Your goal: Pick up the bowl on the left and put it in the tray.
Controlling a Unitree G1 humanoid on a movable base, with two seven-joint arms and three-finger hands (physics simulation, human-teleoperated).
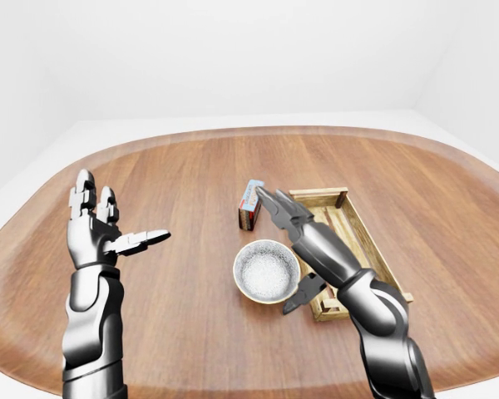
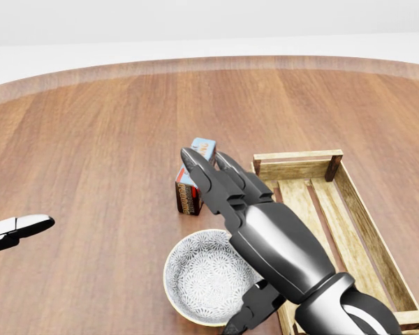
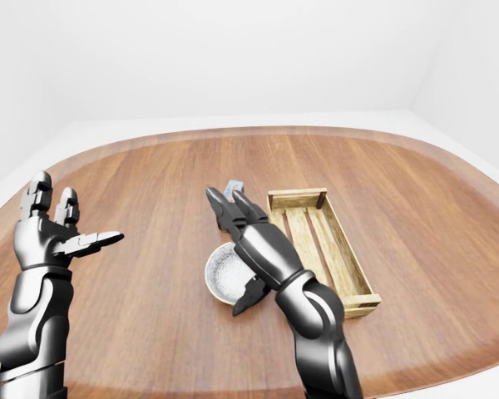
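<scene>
The speckled bowl (image 1: 266,271) is sitting empty at the centre of the left-eye view, on the wooden worktop (image 1: 191,166), just left of the slatted tray (image 1: 359,241). The right hand (image 1: 293,253) is hovering over its right rim, fingers spread, not yet gripping. The left hand (image 1: 100,229) is waiting open at centre left. A small carton (image 1: 249,205) is standing just above. Next, judging by this, fingers closing on the rim, then lifting rightward.

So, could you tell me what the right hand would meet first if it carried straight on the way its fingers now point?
Probably the small red and blue box: the right hand points its open fingers up the head view toward it, above the bowl. Height is unclear, so it might pass over the box.
</scene>
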